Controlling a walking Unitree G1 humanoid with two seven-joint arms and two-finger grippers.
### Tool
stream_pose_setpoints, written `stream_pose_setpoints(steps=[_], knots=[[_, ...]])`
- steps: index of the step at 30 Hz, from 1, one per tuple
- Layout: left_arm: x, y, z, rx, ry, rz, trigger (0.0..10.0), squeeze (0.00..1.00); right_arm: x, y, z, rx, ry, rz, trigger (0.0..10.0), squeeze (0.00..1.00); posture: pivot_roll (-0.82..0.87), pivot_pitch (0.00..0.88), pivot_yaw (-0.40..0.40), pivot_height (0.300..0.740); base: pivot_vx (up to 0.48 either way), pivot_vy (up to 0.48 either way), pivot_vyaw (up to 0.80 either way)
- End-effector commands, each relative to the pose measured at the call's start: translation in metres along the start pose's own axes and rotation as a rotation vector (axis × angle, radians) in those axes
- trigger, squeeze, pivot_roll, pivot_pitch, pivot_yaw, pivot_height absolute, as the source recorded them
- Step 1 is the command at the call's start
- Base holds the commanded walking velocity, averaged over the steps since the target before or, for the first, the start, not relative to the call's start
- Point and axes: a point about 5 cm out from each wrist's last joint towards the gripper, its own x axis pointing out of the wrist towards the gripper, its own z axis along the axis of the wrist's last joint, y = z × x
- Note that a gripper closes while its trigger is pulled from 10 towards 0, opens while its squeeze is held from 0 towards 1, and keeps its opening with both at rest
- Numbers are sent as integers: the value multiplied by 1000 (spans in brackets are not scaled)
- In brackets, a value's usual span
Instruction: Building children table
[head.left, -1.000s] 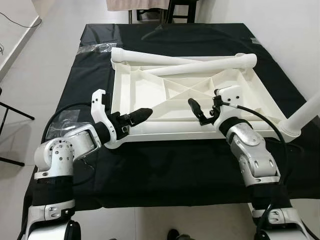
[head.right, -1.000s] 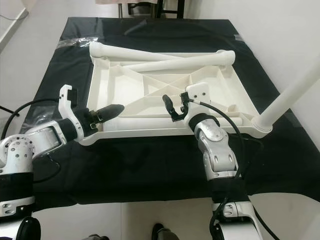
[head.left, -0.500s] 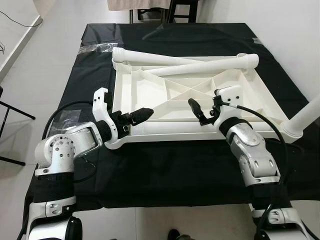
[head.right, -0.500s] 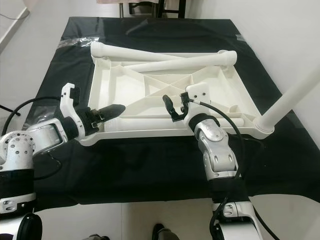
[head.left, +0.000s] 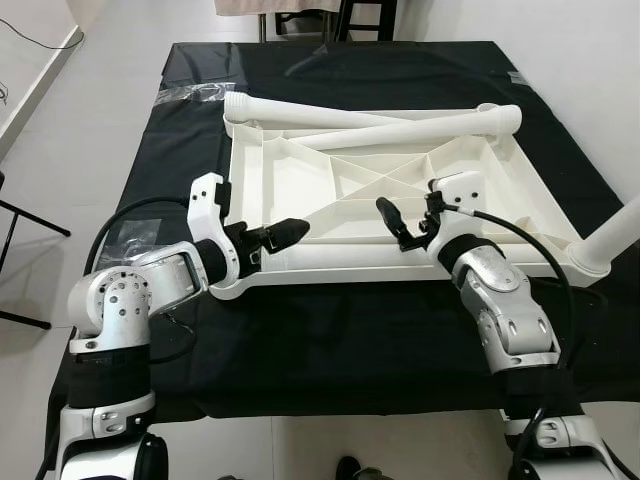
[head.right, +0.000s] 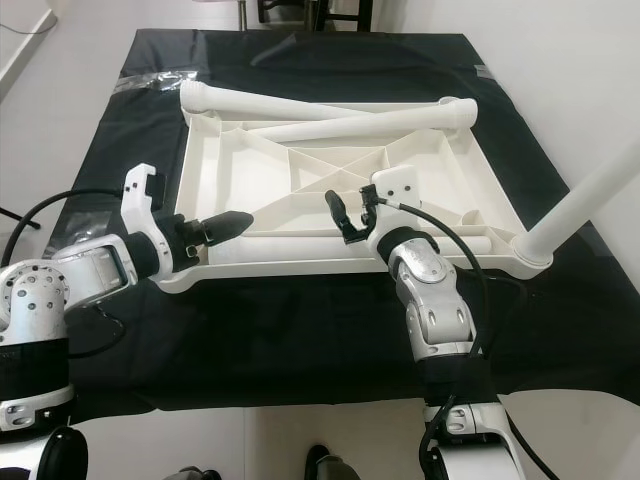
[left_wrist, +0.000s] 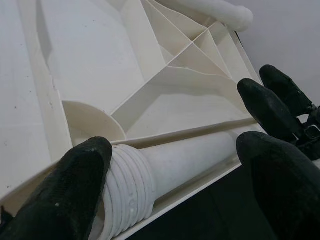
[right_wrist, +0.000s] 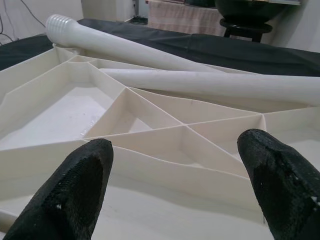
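On the black-draped desk (head.left: 330, 330), a stiff, light white plastic leg (left_wrist: 190, 160) was straddled, ungripped, by the open left end effector (head.left: 285, 233); the right end effector (head.left: 395, 220), at 3 o'clock, was open and empty; a grasp near the ribbed threaded end was judged best.

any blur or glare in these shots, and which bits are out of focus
Eye views: sharp, evenly lit, faint sheen on the black cloth. Left wrist view: fingers soft, table leg fairly crisp. Right wrist view: fingers blurred, tabletop ribs clear, no harsh glare.
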Motion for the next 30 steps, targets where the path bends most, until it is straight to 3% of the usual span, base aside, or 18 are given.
stream_pose_setpoints(steps=[1,12,15,17,21,23,27,30], knots=[[5,-1,-23,-58,116,-14,10000,0,-4,0,-5,11,20,-2,10000,0,23,239,-45,740,0,0,0],[6,-3,-18,-60,98,36,10000,0,-4,0,-6,12,26,-3,10000,0,24,240,-46,740,0,0,0],[3,-2,-8,-12,47,82,10000,0,-3,0,-7,14,30,-1,10000,0,24,240,-47,740,0,0,0],[-2,-1,10,162,-20,189,10000,0,-3,1,-8,16,32,4,10000,0,24,241,-47,740,0,0,0],[-5,-7,21,243,-66,204,10000,0,-3,1,-8,17,33,5,10000,0,27,242,-48,740,0,0,0],[-8,-21,31,270,-135,160,10000,0,-3,2,-8,16,35,8,10000,0,26,242,-48,740,0,0,0],[-8,-26,28,277,-106,140,10000,0,-3,2,-8,17,35,9,10000,0,27,242,-47,740,0,0,0],[-4,-20,7,208,8,150,10000,0,-3,2,-8,17,35,9,10000,0,26,241,-46,740,0,0,0]])
